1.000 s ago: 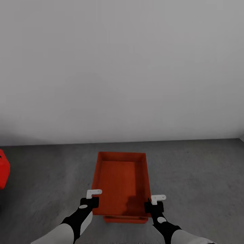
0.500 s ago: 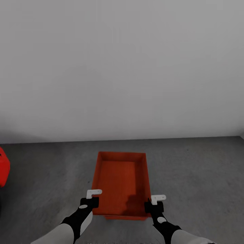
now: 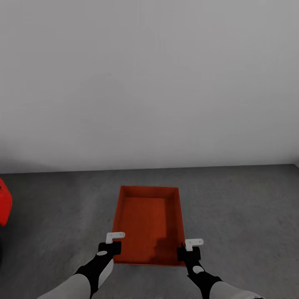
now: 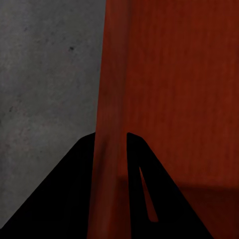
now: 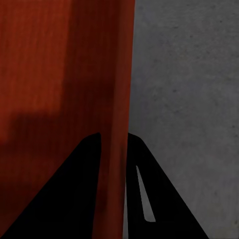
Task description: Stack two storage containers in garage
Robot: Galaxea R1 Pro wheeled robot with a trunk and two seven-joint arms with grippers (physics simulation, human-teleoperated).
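One orange-red storage container (image 3: 148, 222) lies lengthwise in front of me over the dark grey floor (image 3: 241, 207) of the garage. My left gripper (image 3: 113, 248) is shut on its left side wall near the near corner. My right gripper (image 3: 183, 251) is shut on the right side wall. In the left wrist view the thin wall (image 4: 112, 99) runs between the dark fingers (image 4: 64, 199). The right wrist view shows the same: the wall (image 5: 119, 74) pinched between the fingers (image 5: 164, 199). The other container is hidden.
A plain white-grey wall (image 3: 149, 83) rises a short way beyond the container. Part of the shiny red car (image 3: 4, 207) pokes in at the left edge. Bare concrete-like floor spreads to both sides.
The lip of a second orange-red bin, seen under the held bin's near edge before, has slipped out of sight beneath it. The wall's base has risen slightly in the picture. Both grippers keep their hold.
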